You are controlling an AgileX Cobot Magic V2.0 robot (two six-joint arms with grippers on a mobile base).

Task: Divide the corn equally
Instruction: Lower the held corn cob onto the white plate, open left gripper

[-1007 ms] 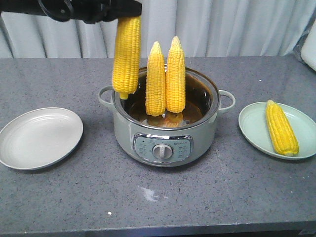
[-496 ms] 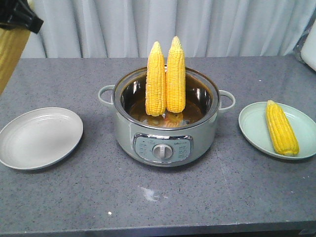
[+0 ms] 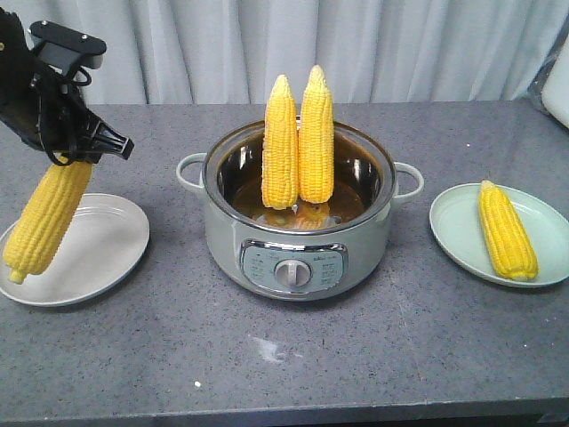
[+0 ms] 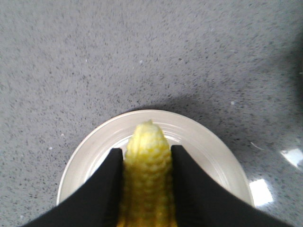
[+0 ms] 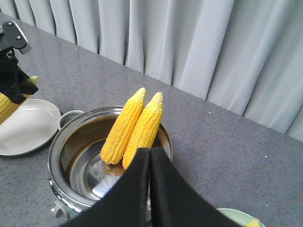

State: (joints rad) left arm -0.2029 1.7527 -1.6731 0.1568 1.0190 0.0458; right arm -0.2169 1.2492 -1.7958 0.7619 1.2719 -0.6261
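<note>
ITEM 1: left gripper. Black jaws pinch thick end of bright yellow kernelled corn cob. Cob hangs tilted, tip toward 7 o'clock, over pale grey round ceramic plate. Contact w/ plate: can't tell.
ITEM 2: right gripper. Fingers pressed together, nothing btwn; hovers nr pot.
ITEM 3: grey-green round electric cooking pot w/ steel rim, ctr of speckled grey countertop. Holds two upright yellow cobs, touching. Grey plate at its 9 o'clock.
ITEM 4: pale green round plate, 3 o'clock of pot. One yellow cob lying flat.
HANDLING: step, prob., is to set held cob on grey plate. Lower till tip rests inside rim, lay body toward plate ctr, part jaws only when low; round cob likely rolls if dropped. Est. tally after: 1 per plate, 2 in pot.
</note>
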